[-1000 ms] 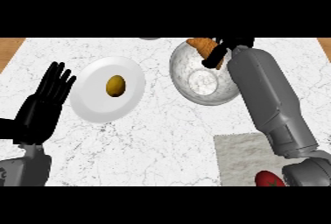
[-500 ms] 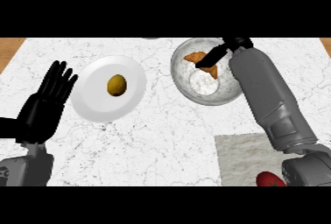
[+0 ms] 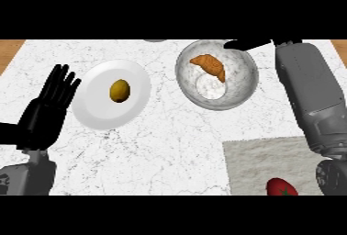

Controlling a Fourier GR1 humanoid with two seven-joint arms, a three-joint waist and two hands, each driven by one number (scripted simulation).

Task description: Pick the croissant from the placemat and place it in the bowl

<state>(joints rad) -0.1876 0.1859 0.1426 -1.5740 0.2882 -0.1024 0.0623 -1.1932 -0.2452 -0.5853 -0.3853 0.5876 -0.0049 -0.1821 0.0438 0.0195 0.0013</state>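
Observation:
The brown croissant [image 3: 210, 66] lies inside the grey bowl [image 3: 238, 89] at the back of the counter, toward the bowl's far side. Only the black fingers of my right hand [image 3: 245, 44] show, straight, above the bowl's far right rim and apart from the croissant. The grey forearm runs down the right side. The light placemat [image 3: 271, 160] sits at the front right. My left hand [image 3: 47, 110] rests open at the left edge, fingers up.
A white plate [image 3: 95, 110] with a yellow-green fruit [image 3: 120, 90] stands left of the bowl. A red fruit [image 3: 280, 187] lies at the placemat's near edge. Wooden strips border the marble counter at both far corners.
My right hand let go of the croissant, which now lies in the bowl, and the hand moved back to the right of the rim. The left hand has stayed still.

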